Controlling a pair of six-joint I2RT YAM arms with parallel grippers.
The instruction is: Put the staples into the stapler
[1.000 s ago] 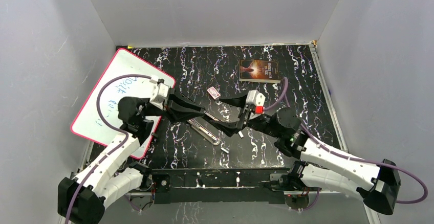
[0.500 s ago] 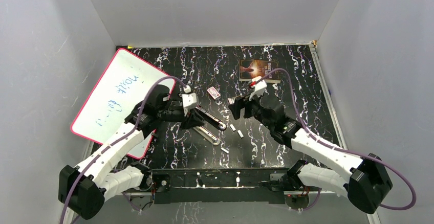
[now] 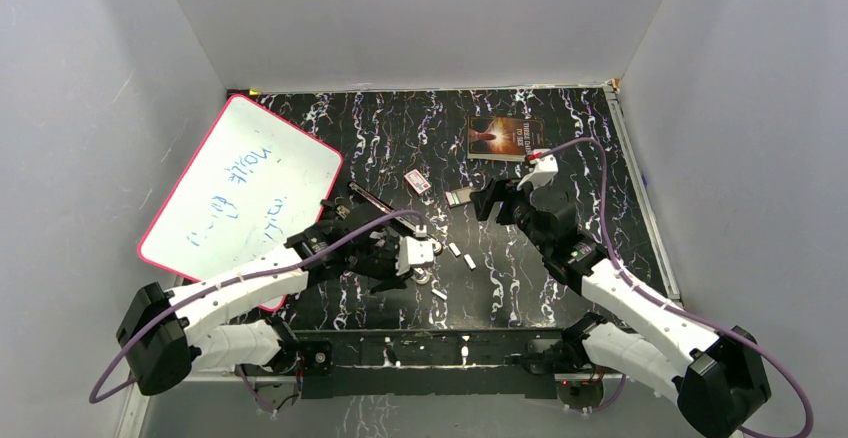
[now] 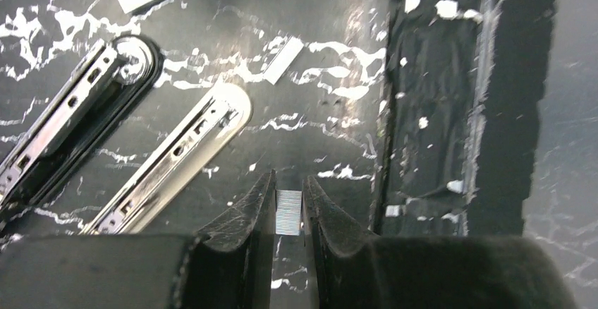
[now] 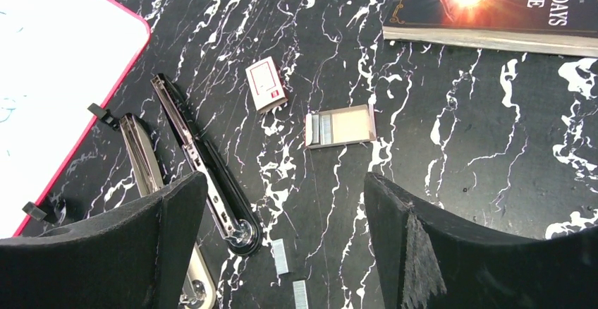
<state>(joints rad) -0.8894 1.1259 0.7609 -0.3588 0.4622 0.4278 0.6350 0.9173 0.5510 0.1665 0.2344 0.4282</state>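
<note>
The left claw (image 4: 289, 184) pinches a strip of staples (image 4: 288, 214). The open stapler (image 4: 173, 155) at ten o'clock looks not loaded yet. The right claw (image 5: 285, 185) is spread, empty.

The stapler (image 4: 176, 155) is shiny metal, the staples (image 4: 288, 212) silvery, the tabletop (image 5: 451, 182) glossy black.

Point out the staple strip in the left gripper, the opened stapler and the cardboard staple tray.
staple strip (image 4: 288, 212): left wrist view, middle of its visible face.
stapler (image 5: 201, 155): right wrist view, midway along its black arm.
cardboard staple tray (image 5: 352, 125): right wrist view, bare floor.
</note>
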